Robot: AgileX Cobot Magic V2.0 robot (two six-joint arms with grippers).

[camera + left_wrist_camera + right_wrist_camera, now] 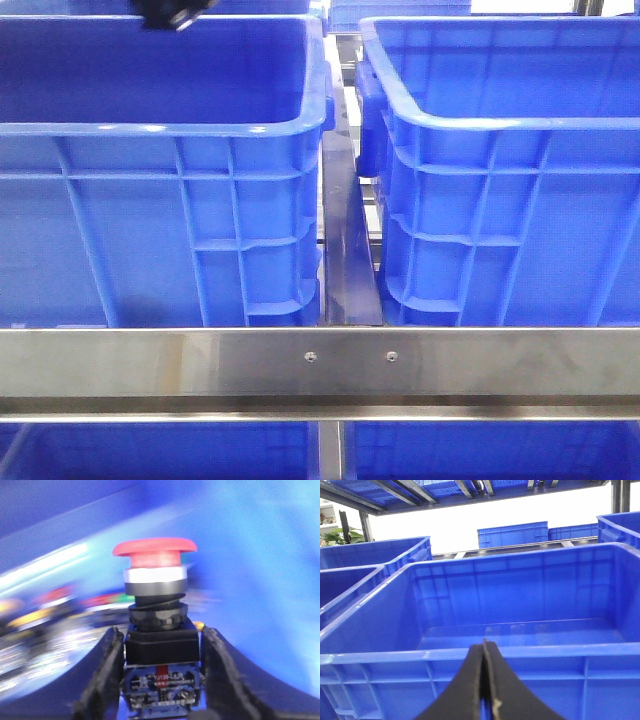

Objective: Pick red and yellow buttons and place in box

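Two blue crates stand side by side in the front view: the left crate (160,190) and the right crate (510,200). The left gripper (162,680) clamps one red button (155,550) by its black body, standing upright, cap topmost. The right gripper (484,680) has its jaws pressed together, empty, just before a blue box (520,630).

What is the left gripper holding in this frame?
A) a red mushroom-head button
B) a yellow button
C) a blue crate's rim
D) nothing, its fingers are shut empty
A: in the left wrist view the left gripper clamps the black body of the red button.
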